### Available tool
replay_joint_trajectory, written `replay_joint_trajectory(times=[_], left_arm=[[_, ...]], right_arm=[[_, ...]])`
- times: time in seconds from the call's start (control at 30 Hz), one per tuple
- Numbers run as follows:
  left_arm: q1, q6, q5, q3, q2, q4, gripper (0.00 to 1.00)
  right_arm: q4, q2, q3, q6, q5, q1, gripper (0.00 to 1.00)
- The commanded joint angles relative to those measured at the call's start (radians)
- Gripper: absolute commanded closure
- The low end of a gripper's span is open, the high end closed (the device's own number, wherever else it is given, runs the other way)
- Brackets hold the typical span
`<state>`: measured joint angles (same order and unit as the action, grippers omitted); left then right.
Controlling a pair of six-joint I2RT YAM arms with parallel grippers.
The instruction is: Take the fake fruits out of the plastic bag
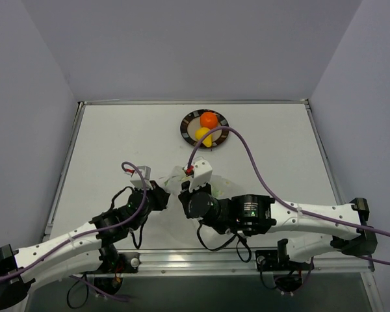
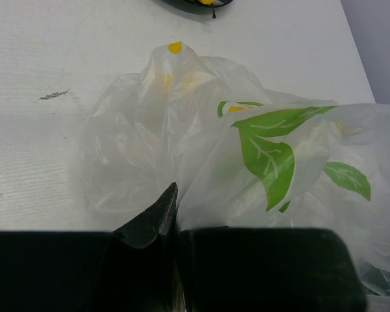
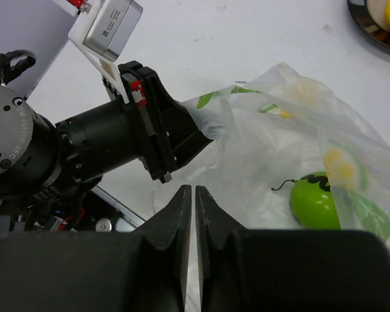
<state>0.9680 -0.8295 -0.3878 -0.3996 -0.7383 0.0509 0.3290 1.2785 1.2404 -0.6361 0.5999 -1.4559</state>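
The plastic bag [image 2: 201, 143] lies crumpled on the table, clear film with green leaf prints. My left gripper [image 2: 176, 211] is shut on a bunch of its edge; the right wrist view shows that grip [image 3: 198, 136] from the side. Inside the bag [image 3: 279, 123] rests the round green fruit [image 3: 315, 200] with a dark stem. My right gripper [image 3: 194, 190] hovers over the film left of that fruit, its jaws shut to a thin slit; no film shows plainly between them. The orange fruit [image 1: 209, 119] and the yellow fruit [image 1: 203, 135] sit on the plate.
The round dark-rimmed plate [image 1: 185, 123] stands at the table's far middle, beyond the bag [image 1: 222, 186]. Both wrists crowd together near the table's front centre. A purple cable loops from the right arm past the plate. The table's metal front rail runs just behind the arms.
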Motion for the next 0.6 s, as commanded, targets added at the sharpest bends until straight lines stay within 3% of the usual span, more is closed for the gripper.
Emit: replay_joint_trajectory(times=[0.0,0.2,0.43,0.53,0.57], left_arm=[[0.008,-0.025,0.007,-0.068,0.007,0.049,0.98],[0.009,-0.046,0.01,-0.068,0.042,0.069,0.98],[0.015,-0.042,0.033,-0.082,0.024,0.076,0.98],[0.023,-0.045,0.04,-0.078,0.014,0.09,0.98],[0.024,-0.046,0.041,-0.076,0.011,0.092,0.98]], right_arm=[[0.03,0.01,0.011,-0.039,0.023,-0.014,0.99],[0.03,0.056,-0.113,-0.221,0.141,0.008,1.0],[0.03,0.088,-0.249,-0.272,0.124,0.132,0.98],[0.031,0.065,-0.303,-0.281,0.129,0.184,0.83],[0.031,0.055,-0.317,-0.286,0.13,0.198,0.69]])
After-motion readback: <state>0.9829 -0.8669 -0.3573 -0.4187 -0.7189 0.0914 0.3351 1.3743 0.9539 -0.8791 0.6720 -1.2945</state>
